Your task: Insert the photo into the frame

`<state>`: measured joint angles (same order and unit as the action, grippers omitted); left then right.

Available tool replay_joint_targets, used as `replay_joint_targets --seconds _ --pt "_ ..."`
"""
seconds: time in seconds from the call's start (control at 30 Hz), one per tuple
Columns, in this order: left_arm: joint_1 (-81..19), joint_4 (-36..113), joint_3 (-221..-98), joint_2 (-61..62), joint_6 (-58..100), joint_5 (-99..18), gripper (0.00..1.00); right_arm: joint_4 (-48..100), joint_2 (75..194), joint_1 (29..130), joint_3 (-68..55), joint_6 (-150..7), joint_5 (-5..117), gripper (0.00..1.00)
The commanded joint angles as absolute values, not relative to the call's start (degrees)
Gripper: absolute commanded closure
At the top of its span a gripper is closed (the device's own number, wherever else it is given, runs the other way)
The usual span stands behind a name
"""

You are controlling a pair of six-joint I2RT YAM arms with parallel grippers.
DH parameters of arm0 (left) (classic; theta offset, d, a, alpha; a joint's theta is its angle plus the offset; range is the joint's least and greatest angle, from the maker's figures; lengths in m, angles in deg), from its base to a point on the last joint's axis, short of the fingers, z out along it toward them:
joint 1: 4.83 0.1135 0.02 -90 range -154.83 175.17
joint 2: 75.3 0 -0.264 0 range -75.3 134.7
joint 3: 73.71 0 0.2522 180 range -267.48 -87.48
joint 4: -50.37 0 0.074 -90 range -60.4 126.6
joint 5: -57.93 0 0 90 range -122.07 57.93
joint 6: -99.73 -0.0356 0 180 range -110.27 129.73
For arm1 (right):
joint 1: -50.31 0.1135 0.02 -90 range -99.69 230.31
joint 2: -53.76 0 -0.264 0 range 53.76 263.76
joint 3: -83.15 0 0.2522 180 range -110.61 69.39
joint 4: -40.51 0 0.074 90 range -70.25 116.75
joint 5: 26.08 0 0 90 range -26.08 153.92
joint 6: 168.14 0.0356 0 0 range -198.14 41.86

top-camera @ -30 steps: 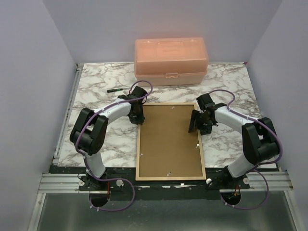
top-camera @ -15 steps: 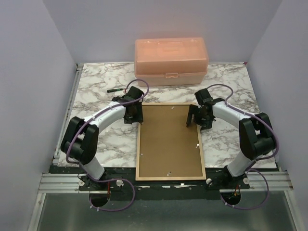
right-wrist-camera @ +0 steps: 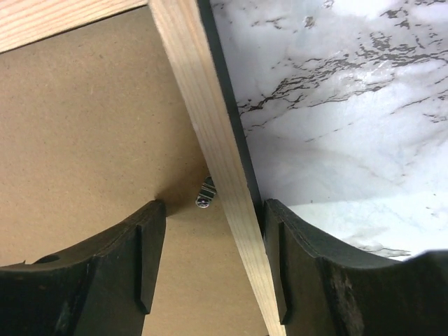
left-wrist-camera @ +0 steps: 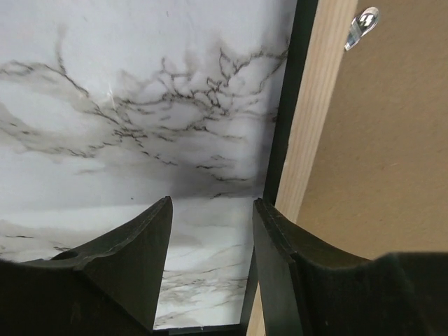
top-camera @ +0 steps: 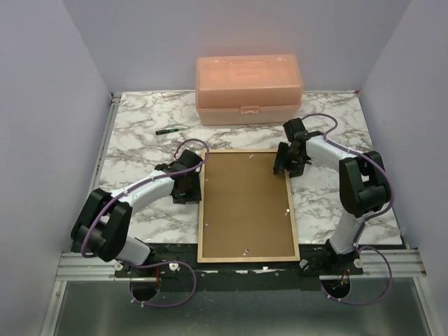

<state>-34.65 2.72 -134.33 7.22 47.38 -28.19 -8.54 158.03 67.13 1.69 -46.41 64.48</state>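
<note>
The frame (top-camera: 245, 153) lies back-up in the middle of the marble table, its light wood rim around a brown backing panel (top-camera: 243, 203). My left gripper (top-camera: 187, 189) stands open beside the frame's left edge. In the left wrist view the left gripper (left-wrist-camera: 211, 203) has only marble between its fingers, and its right finger is against the frame's black outer side (left-wrist-camera: 283, 140). My right gripper (top-camera: 284, 164) is open near the far right corner. Seen from the right wrist, the right gripper (right-wrist-camera: 210, 206) straddles the wood rail (right-wrist-camera: 210, 133), with a small metal tab (right-wrist-camera: 204, 193) between the fingers. The photo is out of view.
A peach plastic box (top-camera: 249, 89) stands at the back of the table. A small dark marker (top-camera: 166, 131) lies on the marble to the back left. Another metal tab (left-wrist-camera: 361, 24) sits on the backing panel. A metal rail (top-camera: 91, 264) runs along the near edge.
The left gripper slid toward the near side along the frame's left edge and its jaws opened. The right gripper moved farther back along the right edge, toward the corner.
</note>
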Motion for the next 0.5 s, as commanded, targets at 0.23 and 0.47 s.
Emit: replay_joint_targets --seconds 0.23,0.47 --pt "-38.51 7.88 -131.22 8.88 51.02 -30.50 0.50 -9.26 160.37 66.77 0.40 -44.74 70.73 0.58" --pt "-40.27 8.21 -131.68 10.34 51.56 -30.20 0.50 -9.99 161.00 66.76 -0.04 -44.96 72.63 0.90"
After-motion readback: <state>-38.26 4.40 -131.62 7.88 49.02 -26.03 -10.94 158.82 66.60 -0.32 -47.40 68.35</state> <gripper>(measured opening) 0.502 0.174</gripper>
